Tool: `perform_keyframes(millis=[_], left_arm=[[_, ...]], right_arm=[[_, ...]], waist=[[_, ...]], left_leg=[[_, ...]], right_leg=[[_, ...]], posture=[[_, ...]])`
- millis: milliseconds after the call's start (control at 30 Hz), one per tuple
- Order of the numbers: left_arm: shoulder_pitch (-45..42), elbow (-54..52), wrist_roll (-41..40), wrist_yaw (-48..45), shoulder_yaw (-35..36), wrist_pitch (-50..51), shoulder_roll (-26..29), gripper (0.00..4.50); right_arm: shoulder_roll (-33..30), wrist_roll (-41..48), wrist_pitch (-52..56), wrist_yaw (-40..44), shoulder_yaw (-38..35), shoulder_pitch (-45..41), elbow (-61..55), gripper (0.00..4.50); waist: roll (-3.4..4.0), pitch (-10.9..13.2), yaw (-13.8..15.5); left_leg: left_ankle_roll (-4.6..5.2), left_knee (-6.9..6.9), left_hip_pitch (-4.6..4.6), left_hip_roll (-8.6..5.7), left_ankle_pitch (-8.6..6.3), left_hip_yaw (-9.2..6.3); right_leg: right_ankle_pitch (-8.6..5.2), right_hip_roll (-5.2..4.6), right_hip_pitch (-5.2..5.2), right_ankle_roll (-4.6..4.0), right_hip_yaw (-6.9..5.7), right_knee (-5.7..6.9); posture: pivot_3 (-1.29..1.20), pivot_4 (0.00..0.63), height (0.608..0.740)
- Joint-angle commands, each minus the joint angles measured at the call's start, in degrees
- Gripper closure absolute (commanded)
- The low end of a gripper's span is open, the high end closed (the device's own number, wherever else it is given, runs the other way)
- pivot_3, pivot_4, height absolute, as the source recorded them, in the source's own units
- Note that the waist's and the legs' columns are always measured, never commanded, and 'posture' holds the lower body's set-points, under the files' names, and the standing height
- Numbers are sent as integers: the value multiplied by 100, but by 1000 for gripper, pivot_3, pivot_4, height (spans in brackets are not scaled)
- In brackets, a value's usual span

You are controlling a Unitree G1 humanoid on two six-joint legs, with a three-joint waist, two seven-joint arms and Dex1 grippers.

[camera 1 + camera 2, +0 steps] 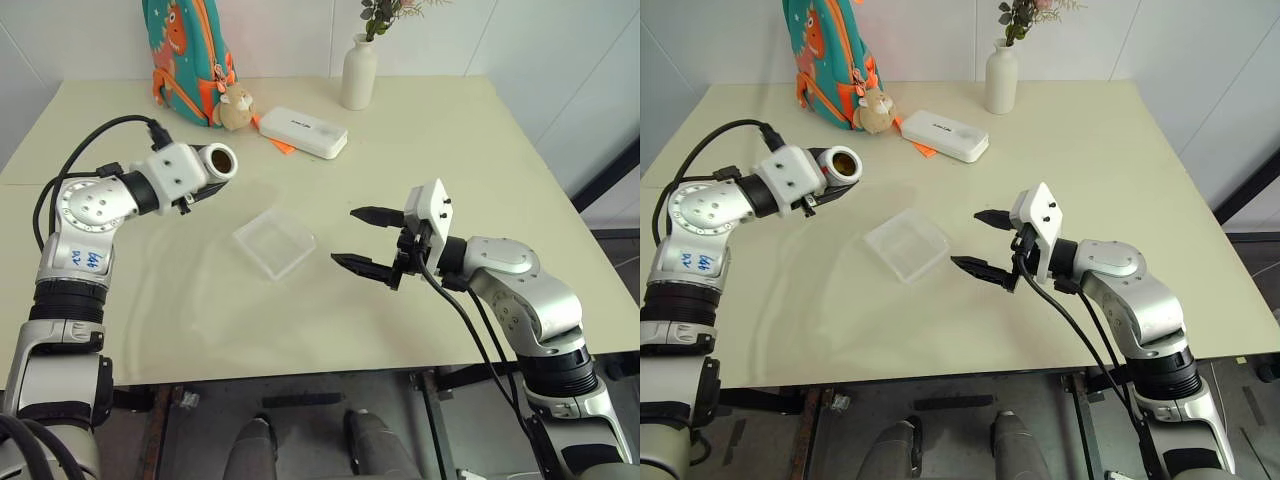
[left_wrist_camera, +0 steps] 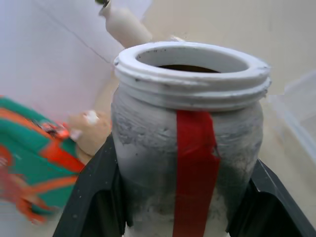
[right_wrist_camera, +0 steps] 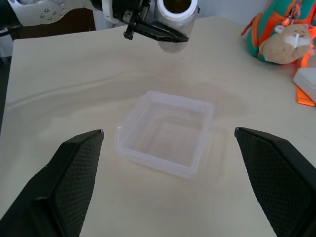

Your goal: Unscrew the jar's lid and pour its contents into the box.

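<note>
My left gripper (image 1: 203, 168) is shut on the jar (image 1: 222, 160), a grey-white cylinder with a red band (image 2: 195, 163). The jar is held tilted but mostly upright above the table, left of and behind the box, its open mouth (image 2: 197, 61) facing up. Something dark brown shows inside the mouth (image 3: 177, 5). The box (image 1: 274, 242), a shallow clear square tray, sits on the table (image 1: 450, 150) between my two arms and looks empty. My right gripper (image 1: 365, 240) hangs open and empty just right of the box, its fingers (image 3: 74, 173) spread wide. The lid is out of view.
At the back of the table stand a white vase (image 1: 359, 72), a white oblong case (image 1: 303, 132) and a teal and orange backpack (image 1: 185, 55) with a plush toy (image 1: 236, 108). An orange scrap (image 1: 282, 146) lies by the case.
</note>
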Motion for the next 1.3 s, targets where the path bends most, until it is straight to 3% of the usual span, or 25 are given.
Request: perform_keyframes(millis=[33, 133, 267, 433, 567, 633, 833, 867, 1067, 1167, 1300], left_arm=[[-160, -64, 1631, 1504, -462, -1458, 310, 2533], [-352, -183, 3493, 3203, -1085, -2064, 637, 2533], [-776, -329, 5514, 5280, -1896, -1710, 879, 2533], [-1460, 74, 6730, 6653, -2692, -1191, 787, 2533], [-1730, 276, 6955, 6767, -3013, -1065, 748, 2533], [-1757, 97, 7312, 7372, -3154, -733, 814, 2533], [-2083, 409, 7459, 7408, -3480, -815, 837, 2533], [-2059, 276, 7666, 7799, -3524, -537, 877, 2533], [-2094, 468, 7312, 7606, -3476, -731, 869, 2533], [-2039, 583, 6633, 7204, -3200, -1068, 872, 2533], [-1816, 951, 4794, 6036, -2566, -1884, 799, 2533]], right_arm=[[8, 29, -65, -88, -155, 58, -180, 30], [3, 31, -91, -94, -177, 92, -151, 30], [44, 34, -114, -133, -196, 95, -130, 30], [202, 78, -151, -224, -220, 88, -117, 30], [300, 147, -195, -267, -277, 168, -152, 30], [365, 202, -195, -306, -320, 201, -171, 30], [498, 241, -219, -346, -356, 206, -139, 30], [515, 244, -233, -342, -358, 202, -130, 30], [559, 232, -282, -325, -354, 215, -98, 30], [537, 237, -270, -311, -357, 234, -107, 30], [500, 243, -240, -297, -365, 264, -130, 30]], waist=[[0, 0, 1], [0, 0, 2], [-1, 0, 16], [-1, 0, 26], [-1, 0, 9], [-1, 0, 10], [-2, 0, 33], [-2, 0, 31], [-2, 0, 28], [-2, 0, 29], [-2, 0, 25]], left_leg=[[0, 1, 1, 0, 0, 0], [0, 2, 1, 0, 0, 6], [2, 8, 0, -2, -1, 14], [3, 12, 1, -2, -1, 27], [4, 3, 5, -2, -2, 35], [4, 0, 6, -2, -2, 37], [5, 2, 6, -2, -3, 44], [5, 2, 6, -2, -3, 46], [5, 2, 12, -2, -3, 52], [5, 3, 12, -2, -3, 53], [5, 3, 12, -2, -3, 55]], right_leg=[[0, 0, 0, 0, 0, 0], [2, 0, -1, 5, 7, -1], [8, -1, 0, 15, 16, -2], [12, -1, -1, 21, 21, -1], [11, -1, -3, 22, 26, -1], [11, -1, -5, 23, 28, -2], [11, -1, -7, 24, 33, 0], [11, -1, -7, 24, 34, 0], [11, -1, -7, 24, 39, 5], [11, -1, -7, 24, 40, 6], [11, -1, -7, 24, 41, 7]], posture=[[0, 150, 740], [0, 150, 740], [0, 150, 740], [0, 150, 740], [0, 150, 740], [0, 150, 740], [0, 150, 740], [0, 150, 740], [0, 150, 740], [0, 150, 740], [0, 150, 740]])
